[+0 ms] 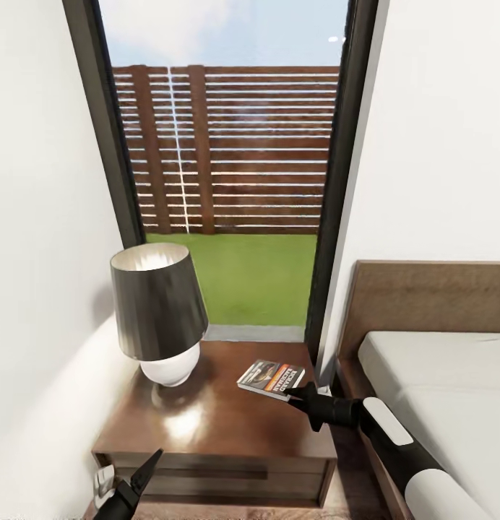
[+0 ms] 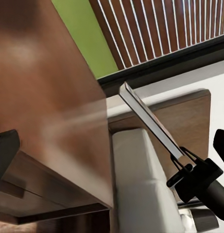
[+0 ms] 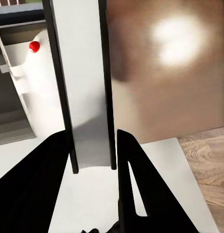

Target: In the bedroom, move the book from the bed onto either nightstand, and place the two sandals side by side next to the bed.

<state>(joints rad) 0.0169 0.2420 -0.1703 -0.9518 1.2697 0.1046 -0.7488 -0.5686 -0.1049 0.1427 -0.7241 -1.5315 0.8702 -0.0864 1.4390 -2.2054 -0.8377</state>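
One book [image 1: 271, 378], pinched at its near edge by the right gripper [image 1: 299, 393], fingers clamped on it so it hovers over the right rear of the single nightstand [image 1: 214, 426] for setting down. One lamp [image 1: 159, 314] sits left of it. Left gripper [image 1: 147, 464] hangs low by the drawer front, fingers apart, holding nothing. Bed [image 1: 438, 375] is beside the right arm.

The nightstand [image 1: 228, 426] stands in the corner, with the wall on its left and the window [image 1: 228, 166] behind it. The bed [image 1: 438, 390] lies to its right, headboard [image 1: 430, 296] against the back wall. On the nightstand's top, the lamp [image 1: 160, 318] sits toward the left rear. The book [image 1: 270, 378] is at the right edge, its near corner between the fingers of the right claw [image 1: 297, 396]. The left claw [image 1: 145, 473] hovers before the nightstand's front left corner.
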